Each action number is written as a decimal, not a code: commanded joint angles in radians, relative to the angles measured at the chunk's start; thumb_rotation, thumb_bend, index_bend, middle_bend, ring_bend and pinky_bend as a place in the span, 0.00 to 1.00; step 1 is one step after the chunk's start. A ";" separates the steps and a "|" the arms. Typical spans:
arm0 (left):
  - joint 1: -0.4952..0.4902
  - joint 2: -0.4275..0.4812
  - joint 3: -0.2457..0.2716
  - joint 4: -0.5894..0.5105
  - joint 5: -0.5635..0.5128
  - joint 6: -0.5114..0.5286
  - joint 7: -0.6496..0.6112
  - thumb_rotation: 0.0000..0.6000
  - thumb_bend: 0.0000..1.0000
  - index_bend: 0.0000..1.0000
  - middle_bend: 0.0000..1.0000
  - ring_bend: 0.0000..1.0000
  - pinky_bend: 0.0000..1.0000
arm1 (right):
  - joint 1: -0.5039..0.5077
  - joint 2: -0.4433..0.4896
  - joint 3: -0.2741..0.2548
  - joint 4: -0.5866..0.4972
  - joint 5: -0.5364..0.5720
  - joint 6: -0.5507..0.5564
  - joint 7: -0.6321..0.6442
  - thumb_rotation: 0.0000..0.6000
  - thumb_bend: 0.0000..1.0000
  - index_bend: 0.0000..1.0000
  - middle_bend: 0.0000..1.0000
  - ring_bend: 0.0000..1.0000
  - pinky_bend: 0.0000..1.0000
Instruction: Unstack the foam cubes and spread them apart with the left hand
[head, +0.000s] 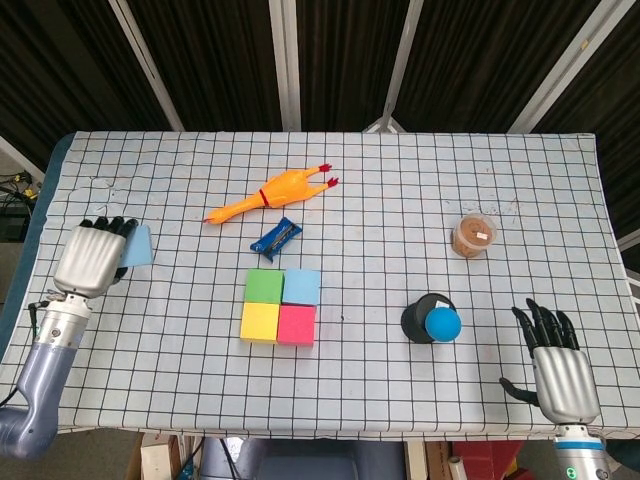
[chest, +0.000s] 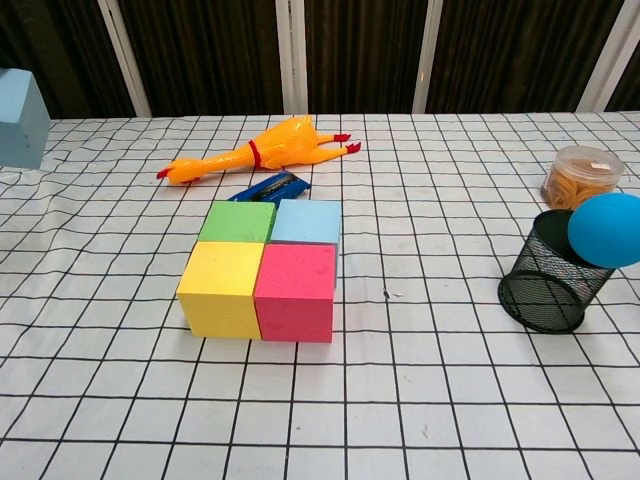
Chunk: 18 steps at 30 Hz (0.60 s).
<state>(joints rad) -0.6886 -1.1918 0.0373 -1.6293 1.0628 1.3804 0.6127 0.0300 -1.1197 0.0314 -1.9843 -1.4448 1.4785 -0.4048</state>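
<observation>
My left hand (head: 90, 258) is far out at the table's left side and grips a light blue foam cube (head: 137, 245), whose corner shows at the left edge of the chest view as the same blue cube (chest: 20, 116). Four cubes stay together in a square: green (head: 264, 286), light blue (head: 301, 286), yellow (head: 260, 322) and pink (head: 296, 325). In the chest view they are green (chest: 238, 221), light blue (chest: 307, 221), yellow (chest: 220, 288) and pink (chest: 294, 291). My right hand (head: 562, 364) is open at the front right, holding nothing.
A rubber chicken (head: 266, 194) and a small blue packet (head: 276, 235) lie behind the cubes. A black mesh cup (head: 424, 319) with a blue ball (head: 443, 324) stands to the right, a lidded snack jar (head: 474, 234) further back. The cloth's left edge (head: 38, 250) is near my left hand.
</observation>
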 joint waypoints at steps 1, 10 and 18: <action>-0.001 -0.122 -0.054 0.189 0.016 -0.073 -0.088 1.00 0.33 0.34 0.38 0.38 0.48 | 0.002 -0.003 0.007 0.003 0.012 0.001 -0.005 1.00 0.04 0.11 0.00 0.06 0.00; -0.069 -0.271 -0.151 0.308 -0.019 -0.175 -0.089 1.00 0.08 0.25 0.16 0.19 0.36 | 0.015 -0.015 0.015 0.010 0.044 -0.015 -0.037 1.00 0.04 0.11 0.00 0.06 0.00; -0.099 -0.251 -0.169 0.141 -0.066 -0.277 -0.049 1.00 0.00 0.07 0.00 0.00 0.17 | 0.012 -0.006 0.012 0.002 0.048 -0.010 -0.037 1.00 0.04 0.11 0.00 0.06 0.00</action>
<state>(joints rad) -0.7748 -1.4591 -0.1247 -1.4377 1.0098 1.1201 0.5285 0.0423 -1.1265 0.0437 -1.9818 -1.3963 1.4682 -0.4419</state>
